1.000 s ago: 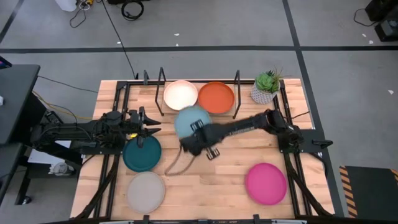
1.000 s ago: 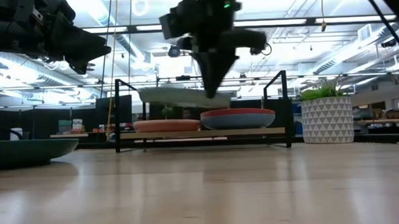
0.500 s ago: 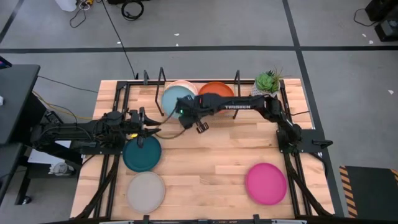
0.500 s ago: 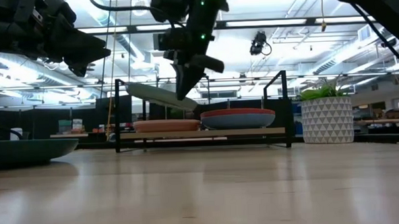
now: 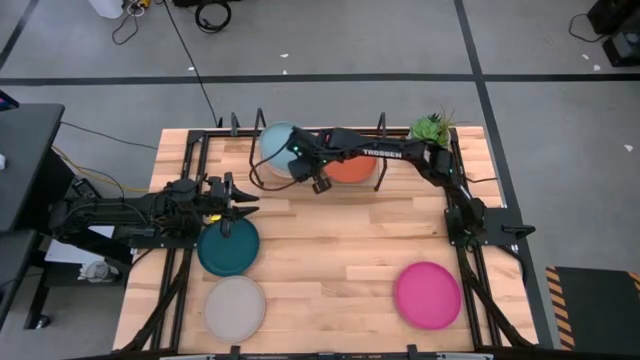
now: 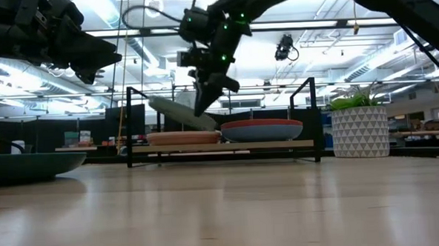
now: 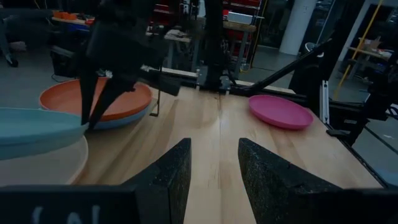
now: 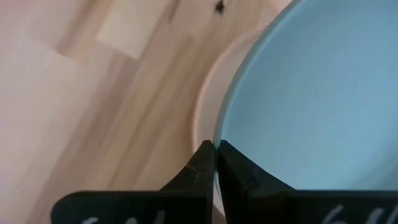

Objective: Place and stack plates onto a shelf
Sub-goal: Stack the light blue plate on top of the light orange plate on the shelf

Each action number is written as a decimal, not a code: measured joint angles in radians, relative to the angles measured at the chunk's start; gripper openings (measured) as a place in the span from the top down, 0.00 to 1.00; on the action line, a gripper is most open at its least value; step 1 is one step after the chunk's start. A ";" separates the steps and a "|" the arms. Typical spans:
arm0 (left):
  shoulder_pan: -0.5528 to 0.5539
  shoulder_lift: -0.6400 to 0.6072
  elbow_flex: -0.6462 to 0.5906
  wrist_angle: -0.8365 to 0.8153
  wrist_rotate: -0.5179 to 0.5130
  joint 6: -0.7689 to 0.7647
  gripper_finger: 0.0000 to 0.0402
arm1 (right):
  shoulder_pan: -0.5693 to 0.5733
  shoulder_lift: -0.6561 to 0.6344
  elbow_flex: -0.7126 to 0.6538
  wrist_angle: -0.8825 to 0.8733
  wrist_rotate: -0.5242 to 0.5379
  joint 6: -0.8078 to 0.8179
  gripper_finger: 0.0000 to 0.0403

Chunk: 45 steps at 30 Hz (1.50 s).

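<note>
My right gripper is reaching far across the table to the shelf, up at about 12 o'clock on the tabletop in the view from above. Its two fingers are pinching the rim of the pale blue plate. That plate hangs tilted over the left half of the shelf, with its low edge down by the stack there. Under it I can see a cream plate and, from the low camera, a peach plate lying on the board.

On the right half of the shelf sits the orange plate, on top of a blue plate. A little potted plant stands just past the shelf, at about 1 o'clock.

My left gripper waits at about 9 o'clock, up off the table, with its fingers spread apart and nothing between them. The teal plate lies flat on the table just beside it. The grey plate lies at about 7 o'clock, near the front edge. The magenta plate lies alone at about 5 o'clock, well apart from the others.
</note>
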 joint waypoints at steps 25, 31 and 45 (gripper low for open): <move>0.000 0.000 0.000 -0.019 0.000 -0.001 0.65 | 0.076 -0.019 -0.060 0.061 0.228 0.014 0.80; 0.000 0.000 0.000 -0.018 0.000 -0.030 0.65 | 0.037 -0.019 -0.060 0.033 0.387 0.115 0.80; 0.000 0.000 0.000 -0.018 0.000 -0.025 0.65 | -0.052 -0.019 -0.152 0.106 0.341 0.175 0.80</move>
